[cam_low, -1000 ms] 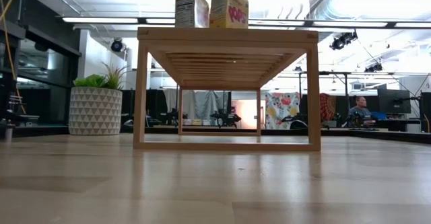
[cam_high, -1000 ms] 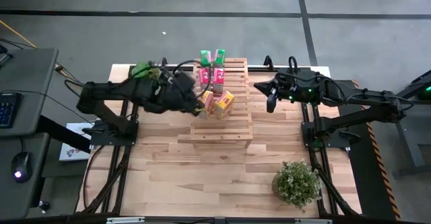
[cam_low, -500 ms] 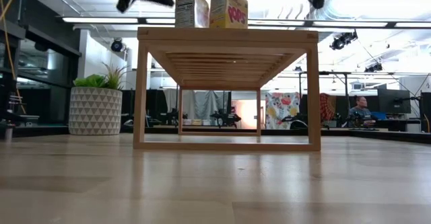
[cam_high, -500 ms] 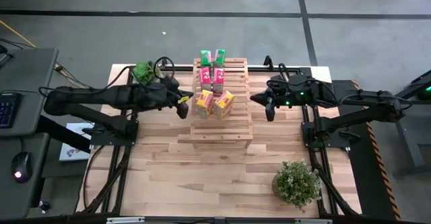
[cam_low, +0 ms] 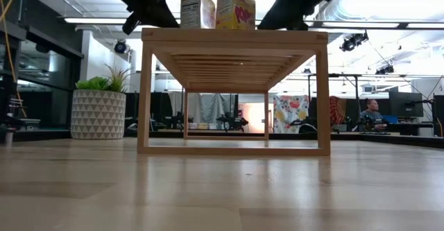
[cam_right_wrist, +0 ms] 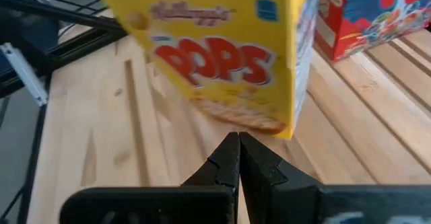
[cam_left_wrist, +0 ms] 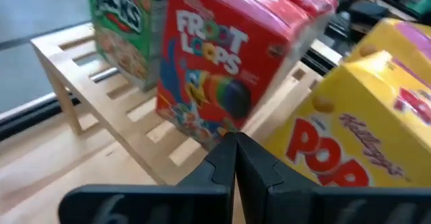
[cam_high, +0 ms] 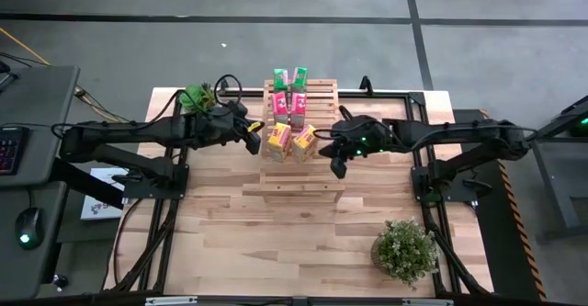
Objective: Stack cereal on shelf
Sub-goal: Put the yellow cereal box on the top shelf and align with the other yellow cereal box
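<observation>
Six cereal boxes stand on the slatted wooden shelf [cam_high: 302,141] at the table's [cam_high: 230,232] twelve o'clock side: two green [cam_high: 289,76], two pink-red [cam_high: 288,102], and two yellow [cam_high: 294,141] toward six o'clock. The left gripper [cam_high: 253,138] hovers just beside the yellow pair at nine o'clock, jaws clenched on nothing. The right gripper [cam_high: 337,159] sits at their three o'clock, jaws likewise clenched, empty. Two potted plants [cam_high: 404,249] share the table.

cereal boxes [cam_high: 289,113]: 6 | shelf [cam_high: 303,182]: 1 | potted plants [cam_high: 404,248]: 2
</observation>
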You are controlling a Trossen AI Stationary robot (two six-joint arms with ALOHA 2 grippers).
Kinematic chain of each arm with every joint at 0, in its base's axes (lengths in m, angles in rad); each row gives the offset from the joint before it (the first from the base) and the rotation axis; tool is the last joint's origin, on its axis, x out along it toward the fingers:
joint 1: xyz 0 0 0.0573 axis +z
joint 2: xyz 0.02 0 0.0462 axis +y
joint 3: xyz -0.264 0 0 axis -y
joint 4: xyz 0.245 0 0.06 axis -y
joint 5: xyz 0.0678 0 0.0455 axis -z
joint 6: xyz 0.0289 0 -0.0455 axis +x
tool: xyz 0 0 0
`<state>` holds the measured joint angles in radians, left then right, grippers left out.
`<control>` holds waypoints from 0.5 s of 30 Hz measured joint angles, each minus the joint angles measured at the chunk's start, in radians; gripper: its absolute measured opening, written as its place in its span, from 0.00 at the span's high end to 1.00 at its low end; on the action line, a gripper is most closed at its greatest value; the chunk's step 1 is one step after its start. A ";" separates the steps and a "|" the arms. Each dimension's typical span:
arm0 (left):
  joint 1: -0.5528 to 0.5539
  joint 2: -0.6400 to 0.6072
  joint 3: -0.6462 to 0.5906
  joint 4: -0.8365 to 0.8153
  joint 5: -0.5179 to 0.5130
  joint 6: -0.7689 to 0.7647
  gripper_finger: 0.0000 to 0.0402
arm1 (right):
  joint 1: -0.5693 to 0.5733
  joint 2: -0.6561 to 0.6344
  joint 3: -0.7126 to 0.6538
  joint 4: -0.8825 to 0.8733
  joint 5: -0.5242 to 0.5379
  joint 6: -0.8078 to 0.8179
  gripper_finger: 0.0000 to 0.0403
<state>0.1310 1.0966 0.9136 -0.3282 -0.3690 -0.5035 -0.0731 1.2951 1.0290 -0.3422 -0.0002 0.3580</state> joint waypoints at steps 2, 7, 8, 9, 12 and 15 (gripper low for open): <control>-0.001 0.005 0.000 0.005 0.029 -0.011 1.00 | -0.008 0.013 0.000 0.007 0.000 -0.008 1.00; -0.020 0.037 0.000 0.036 0.051 -0.027 1.00 | -0.030 0.020 0.000 0.022 -0.001 -0.040 1.00; -0.026 0.047 0.000 0.048 0.051 -0.028 1.00 | -0.034 0.020 0.000 0.021 -0.002 -0.046 1.00; -0.031 0.058 0.000 0.056 0.051 -0.038 1.00 | -0.039 0.019 0.000 0.020 -0.002 -0.052 1.00; -0.045 0.096 0.000 0.066 0.051 -0.067 1.00 | -0.055 0.018 0.000 0.023 -0.003 -0.070 1.00; -0.058 0.124 0.000 0.065 0.043 -0.111 1.00 | -0.071 0.018 0.000 0.023 -0.004 -0.071 1.00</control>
<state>0.0730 1.2203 0.9138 -0.2633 -0.3263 -0.6149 -0.1440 1.3128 1.0294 -0.3195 -0.0037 0.2867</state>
